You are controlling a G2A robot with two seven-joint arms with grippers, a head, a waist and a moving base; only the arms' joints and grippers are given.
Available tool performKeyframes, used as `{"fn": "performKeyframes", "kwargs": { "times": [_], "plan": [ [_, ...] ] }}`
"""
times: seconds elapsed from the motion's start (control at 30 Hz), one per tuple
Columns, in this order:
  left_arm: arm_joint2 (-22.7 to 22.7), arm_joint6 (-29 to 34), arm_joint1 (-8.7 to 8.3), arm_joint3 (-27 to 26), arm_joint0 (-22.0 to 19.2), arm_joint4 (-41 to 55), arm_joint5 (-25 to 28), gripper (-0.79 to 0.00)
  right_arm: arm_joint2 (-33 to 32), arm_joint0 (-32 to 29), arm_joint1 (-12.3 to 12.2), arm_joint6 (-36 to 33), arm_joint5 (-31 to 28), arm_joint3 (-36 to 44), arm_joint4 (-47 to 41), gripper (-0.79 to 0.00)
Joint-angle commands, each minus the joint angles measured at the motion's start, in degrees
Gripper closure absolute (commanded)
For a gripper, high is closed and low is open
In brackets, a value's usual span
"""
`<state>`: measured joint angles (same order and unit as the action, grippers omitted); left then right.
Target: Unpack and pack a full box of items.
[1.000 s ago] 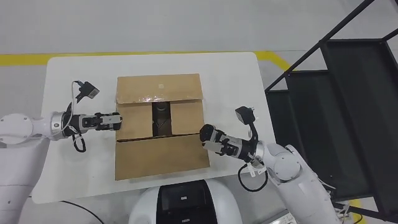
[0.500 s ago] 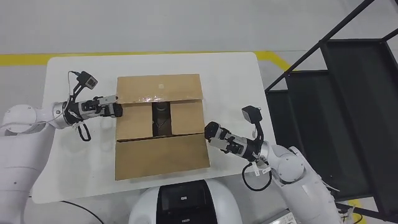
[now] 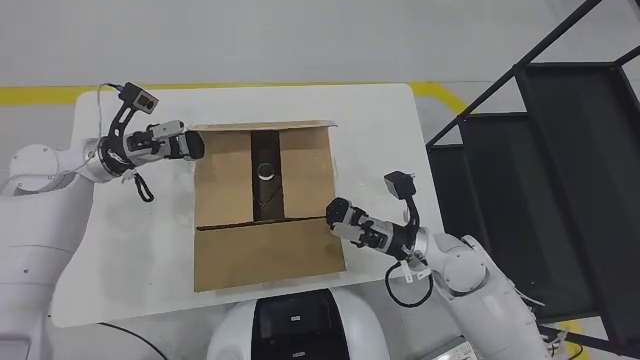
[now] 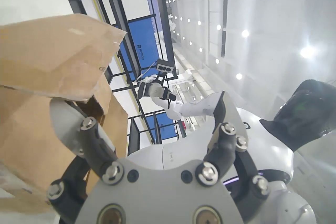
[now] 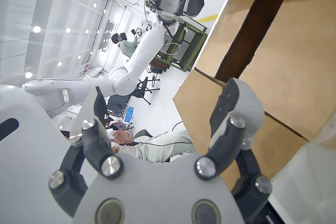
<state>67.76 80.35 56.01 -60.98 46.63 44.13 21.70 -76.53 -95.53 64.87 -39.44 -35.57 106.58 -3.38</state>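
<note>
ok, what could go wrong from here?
1. The brown cardboard box's far flap stands raised while the left pincer sits open at its corner; it could drop shut.
2. Two inner flaps cover most of the opening, leaving a narrow gap; reaching in may snag.
3. The right pincer, open at the near corner, could shove the box across the white table.

Box (image 3: 225, 185) at centre of worktop (image 3: 370, 120); left tool (image 3: 195, 144) at its far left corner, right tool (image 3: 333, 215) beside its right edge.
</note>
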Motion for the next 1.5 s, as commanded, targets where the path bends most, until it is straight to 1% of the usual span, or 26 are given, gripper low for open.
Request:
{"fn": "performKeyframes", "kwargs": {
  "times": [0.0,0.1,0.2,0.37,0.43,0.47,0.53,0.57,0.67,0.83,0.9,1.0,1.17,1.2,1.27,1.37,1.47],
  "plan": [
    [-1.0,-1.8,0.62,1.2,-1.4,0.8,0.1,-0.785,0.1,0.0,0.0,0.4,0.2,-0.1,0.4,-0.785],
    [-3.1,-4.3,1.85,3.8,-4.0,2.6,-1.3,-0.785,0.3,-0.2,-0.1,1.1,0.4,-0.2,0.9,-0.785],
    [-5.6,-6.9,3.36,7.9,-7.1,4.0,-1.9,-0.785,0.5,-0.6,-0.2,1.7,0.2,-0.1,1.3,-0.785],
    [-10.0,-15.5,5.97,14.8,-12.0,0.8,-0.1,-0.785,0.7,-1.6,-0.3,3.0,-0.2,0.0,2.2,-0.785],
    [-12.2,-20.6,7.17,17.6,-14.0,-2.9,1.9,-0.785,0.7,-2.3,-0.3,3.7,-0.4,-0.1,2.6,-0.785],
    [-12.7,-22.0,7.5,18.4,-14.5,-3.9,2.3,-0.785,0.7,-2.4,-0.4,3.8,-0.5,-0.2,2.7,-0.785],
    [-15.0,-26.9,8.55,21.0,-16.1,-8.9,3.6,-0.785,0.7,-3.1,-0.4,4.5,-0.7,-0.3,2.9,-0.785],
    [-15.6,-28.1,8.86,21.5,-16.5,-10.0,3.8,-0.785,0.7,-3.2,-0.4,4.6,-0.8,-0.3,3.0,-0.785],
    [-18.5,-33.3,10.19,24.4,-18.1,-16.6,3.5,-0.785,0.5,-3.9,-0.6,5.2,-1.0,-0.4,3.2,-0.785],
    [-21.6,-38.5,11.74,28.1,-19.7,-24.2,2.1,-0.785,0.3,-4.4,-0.7,5.8,-1.3,-0.6,3.2,-0.785],
    [-22.6,-39.5,12.12,29.2,-20.2,-27.5,2.7,-0.785,0.3,-4.4,-0.8,5.9,-1.4,-0.6,3.3,-0.785],
    [-23.5,-39.2,12.54,30.4,-20.6,-30.4,3.1,-0.785,0.4,-4.4,-0.9,6.0,-1.3,-0.7,3.4,-0.785],
    [-23.9,-36.0,12.75,32.1,-21.5,-32.6,2.8,-0.785,0.9,-3.7,-0.9,6.1,-0.7,-1.0,4.3,-0.785],
    [-23.7,-37.6,12.78,32.5,-22.0,-33.5,2.0,-0.785,1.1,-3.4,-0.9,6.2,-0.2,-1.1,5.0,-0.785],
    [-23.0,-39.0,12.8,32.4,-22.0,-32.8,2.5,-0.785,1.4,-2.9,-0.9,6.7,0.5,-1.0,5.6,-0.785],
    [-20.5,-41.2,12.25,32.6,-22.4,-30.3,4.1,-0.785,2.1,-1.5,-0.7,8.3,2.5,-0.6,7.4,-0.785],
    [-17.1,-42.2,11.03,32.0,-22.3,-27.7,7.0,-0.785,3.5,1.0,-0.4,10.3,6.7,-0.2,10.9,-0.785]
  ]
}}
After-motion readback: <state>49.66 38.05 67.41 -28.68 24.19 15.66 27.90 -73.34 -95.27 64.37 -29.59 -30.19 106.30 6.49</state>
